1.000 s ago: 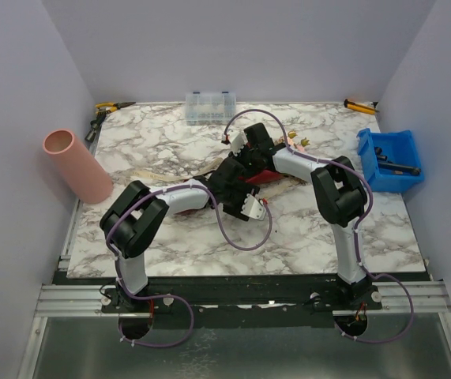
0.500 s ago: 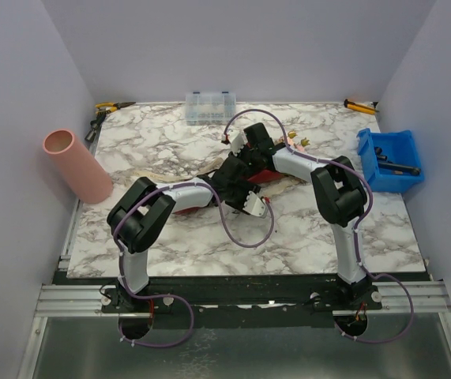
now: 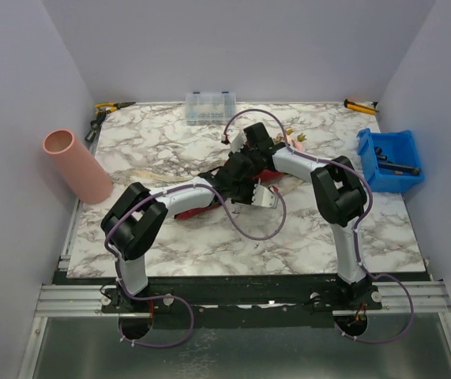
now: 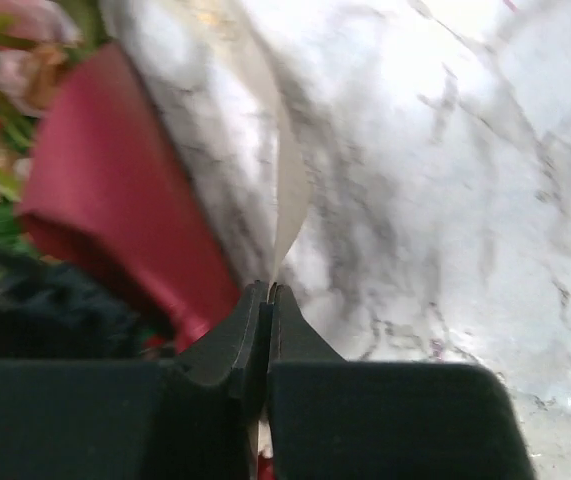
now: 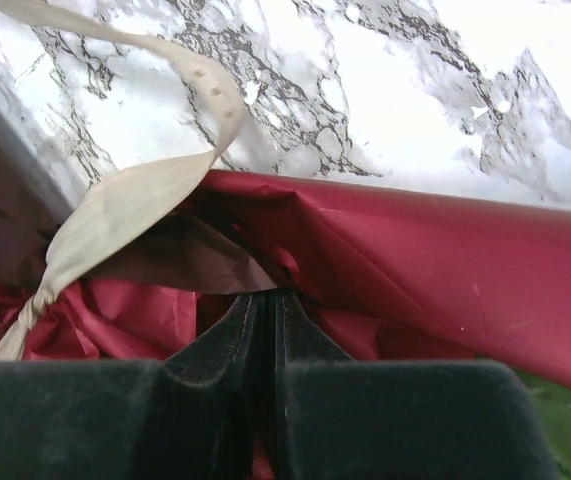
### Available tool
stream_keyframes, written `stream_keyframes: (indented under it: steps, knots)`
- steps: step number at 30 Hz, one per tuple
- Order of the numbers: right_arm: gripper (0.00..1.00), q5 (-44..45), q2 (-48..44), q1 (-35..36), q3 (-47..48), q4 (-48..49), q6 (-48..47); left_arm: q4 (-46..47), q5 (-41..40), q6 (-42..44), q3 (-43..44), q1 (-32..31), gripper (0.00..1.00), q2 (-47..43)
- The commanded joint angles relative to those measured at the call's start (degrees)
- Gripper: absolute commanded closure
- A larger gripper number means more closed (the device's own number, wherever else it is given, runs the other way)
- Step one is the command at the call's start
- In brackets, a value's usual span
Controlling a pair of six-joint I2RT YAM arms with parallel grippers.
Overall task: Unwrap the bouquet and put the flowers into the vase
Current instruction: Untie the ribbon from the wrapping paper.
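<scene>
At the far left, beside the white marble table (image 3: pixel 170 237), sits the tall salmon-pink cylinder vase (image 3: pixel 75 166), well apart from the work; I cannot tell whether it stands or leans. Mid-table, the bouquet (image 3: pixel 271 175) lies flat beneath both wrists.

My left gripper (image 4: pixel 268 295) has its 2 fingers pressed together on the flat beige ribbon (image 4: pixel 290 190), which runs up from the jaws across the marble. That ribbon looks thin, limp and slick. I judge a pinch near its free end is the right hold, pulled steadily so the knot slips instead of dragging the light bundle.

My right gripper (image 5: pixel 265 305) is clamped on a fold of the dark maroon sheet (image 5: pixel 415 260), near the ribbon's knot (image 5: pixel 35 300). The sheet looks crinkly and likely to slide.

Further right the artificial flowers (image 3: pixel 295 140) poke out. Their stems look thin and bendable, so I would take them low and gently.
</scene>
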Motion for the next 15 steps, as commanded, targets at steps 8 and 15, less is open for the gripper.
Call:
stream_keyframes:
  steps: [8,15]
  knots:
    - [0.91,5.7,9.5,-0.1,-4.9,-13.4,-2.5,-2.9,15.3,-22.6,11.0,1.4,1.00,-4.9]
    - [0.91,5.5,9.4,0.0,-4.9,-13.3,-2.6,-12.7,14.5,-18.0,7.9,2.2,0.46,-8.1]
